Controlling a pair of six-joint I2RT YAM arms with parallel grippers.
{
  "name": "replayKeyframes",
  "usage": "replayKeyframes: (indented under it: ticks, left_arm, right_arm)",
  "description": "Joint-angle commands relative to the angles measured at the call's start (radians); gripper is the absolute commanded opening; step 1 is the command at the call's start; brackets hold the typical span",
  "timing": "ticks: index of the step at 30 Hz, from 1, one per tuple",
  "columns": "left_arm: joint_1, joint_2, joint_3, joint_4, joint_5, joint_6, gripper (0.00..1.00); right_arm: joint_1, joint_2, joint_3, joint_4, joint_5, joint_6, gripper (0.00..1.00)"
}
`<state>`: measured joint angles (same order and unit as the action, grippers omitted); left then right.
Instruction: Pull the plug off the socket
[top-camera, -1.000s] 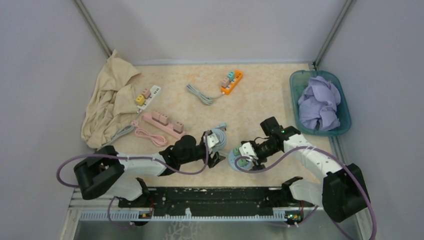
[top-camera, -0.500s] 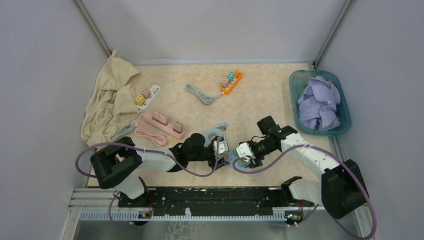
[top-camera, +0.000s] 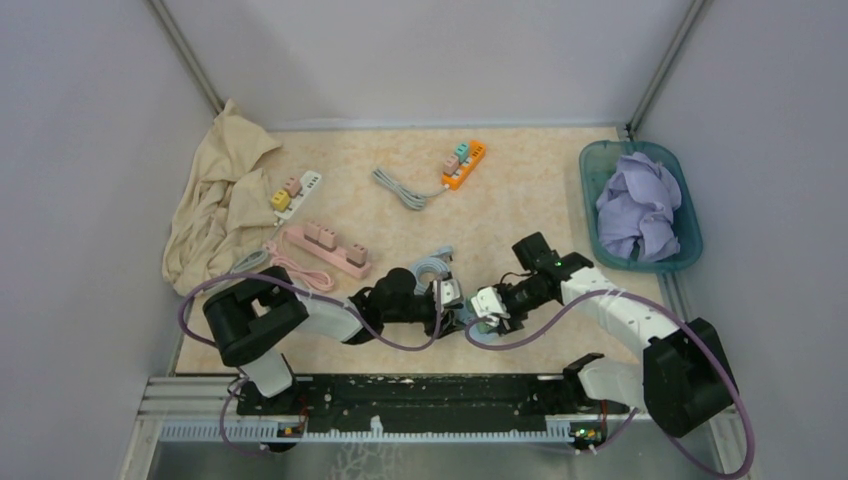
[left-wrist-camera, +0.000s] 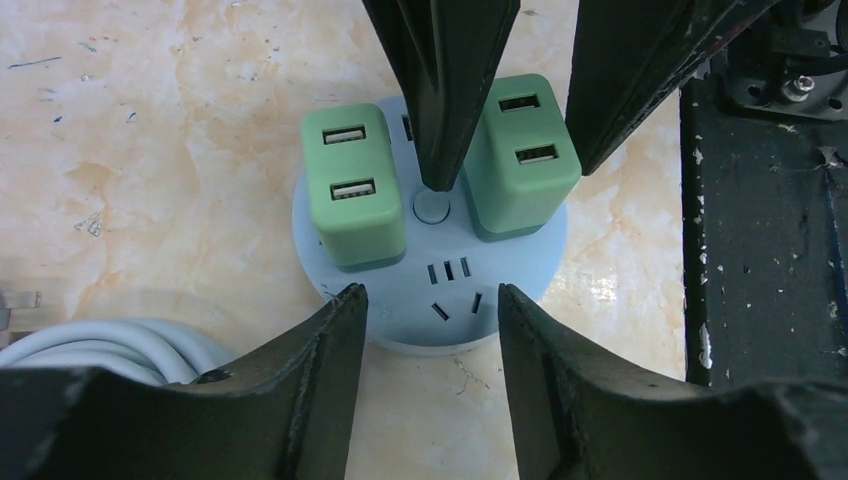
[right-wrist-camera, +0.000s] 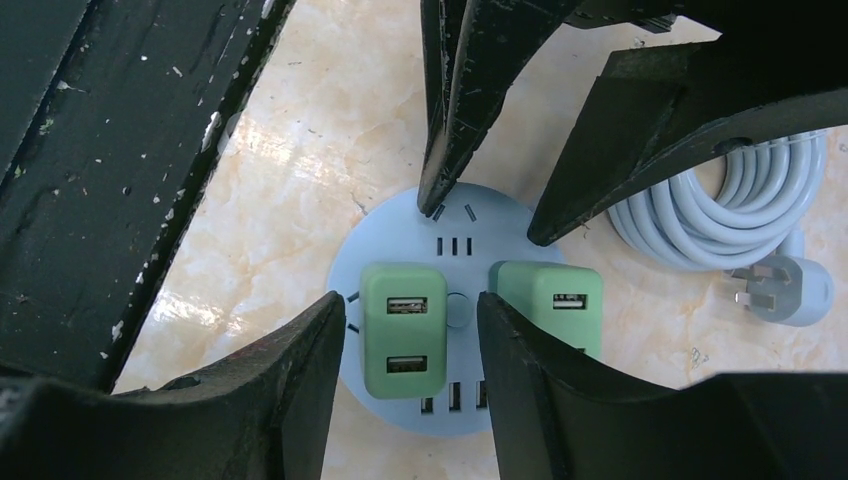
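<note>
A round pale-blue plastic socket hub (right-wrist-camera: 392, 238) lies flat on the marbled beige counter (top-camera: 540, 200), near its front edge and between the two arms. Two green block-shaped USB plugs stand in it side by side, with a small round button between them.

The right pincer (right-wrist-camera: 410, 298) is spread around one green plug (right-wrist-camera: 403, 330). A finger stands on each side of the plug, and a thin gap shows on both sides. Its inner finger comes down between the two plugs, just beside the button. The second green plug (right-wrist-camera: 555, 300) sits outside that pincer.

The left pincer (left-wrist-camera: 430, 297) faces it from the other side, also spread. One fingertip is over the hub's top face by the empty slots, and the other is just inside the rim. Whether either tip presses on the hub cannot be told.

A coiled grey cable (right-wrist-camera: 700, 215) with a grey three-pin plug (right-wrist-camera: 782, 290) lies just beside the hub. Farther back are a pink power strip (top-camera: 325, 245), a white power strip (top-camera: 297, 192) and an orange power strip (top-camera: 465, 165). A crumpled beige cloth (top-camera: 215, 205) lies at the left. At the right, a teal plastic basket (top-camera: 650, 267) holds a lilac cloth (top-camera: 640, 205).
</note>
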<state>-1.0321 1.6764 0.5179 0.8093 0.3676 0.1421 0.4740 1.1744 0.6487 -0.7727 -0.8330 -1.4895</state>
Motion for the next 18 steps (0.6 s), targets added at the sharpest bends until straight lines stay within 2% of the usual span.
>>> replayKeyframes:
  ticks: [1,13,18]
  left_arm:
    - [-0.01,0.006,0.015,0.068,0.018,-0.039,0.56]
    - [-0.055,0.021,0.007,0.054,-0.009,-0.03,0.51]
    - [-0.068,0.037,0.028,0.02,-0.029,-0.02,0.45]
  right_arm:
    - [0.018,0.013,-0.001,0.022,-0.009,-0.012,0.51]
    - [0.025,0.014,-0.019,0.046,0.029,-0.008,0.48]
    - [0.025,0.011,-0.029,0.048,0.031,-0.008,0.46]
